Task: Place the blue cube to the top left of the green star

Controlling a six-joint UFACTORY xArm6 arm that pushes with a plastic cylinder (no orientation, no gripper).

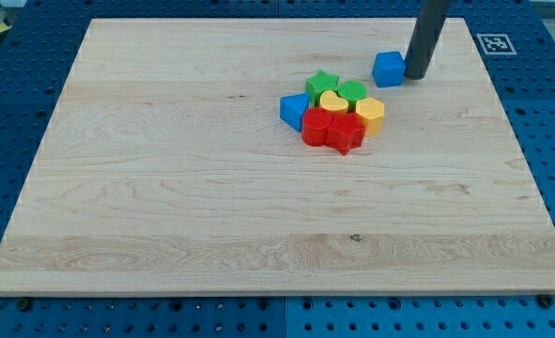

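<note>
My tip (415,75) carries no claw and holds nothing; it touches the blue cube (388,69), which lies at its nine o'clock, at two o'clock of the green star (323,85) on the worktop (164,188)

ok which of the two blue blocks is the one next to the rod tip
The blue cube, alone toward the view's top right, right beside my tip. The other blue block sits at the left edge of the cluster, against the red pieces.

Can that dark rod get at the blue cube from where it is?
Probably yes. My tip sits right against the blue cube on its side toward the view's right, with nothing between them. The green star and the cluster lie beyond the cube, toward the view's left.
</note>
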